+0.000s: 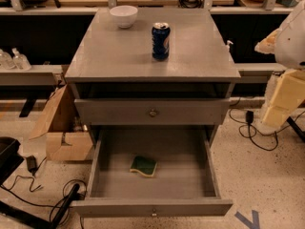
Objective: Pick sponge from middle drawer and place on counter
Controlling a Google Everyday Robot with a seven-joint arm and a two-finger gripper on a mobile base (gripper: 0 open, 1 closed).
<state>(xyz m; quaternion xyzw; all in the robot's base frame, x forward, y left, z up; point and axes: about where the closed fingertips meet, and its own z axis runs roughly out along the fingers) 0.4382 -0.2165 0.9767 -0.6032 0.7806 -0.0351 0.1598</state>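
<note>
Middle drawer [183, 175] sponge [144, 166], well left of tool [281, 101]

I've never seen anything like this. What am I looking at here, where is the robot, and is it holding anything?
This is one picture from one camera, looking down at a grey drawer cabinet; where the camera sits is not recorded. The white and cream shapes at the right edge appear to be the robot's arm, ending in its gripper, the grasping hand, hanging beside the cabinet, away from the drawer. It seems to hold nothing. On the flat grey counter stand a white bowl and a blue soda can. Below, the wide grey middle drawer is pulled open, and a small green-and-yellow sponge lies on its floor, not yet picked up.
</note>
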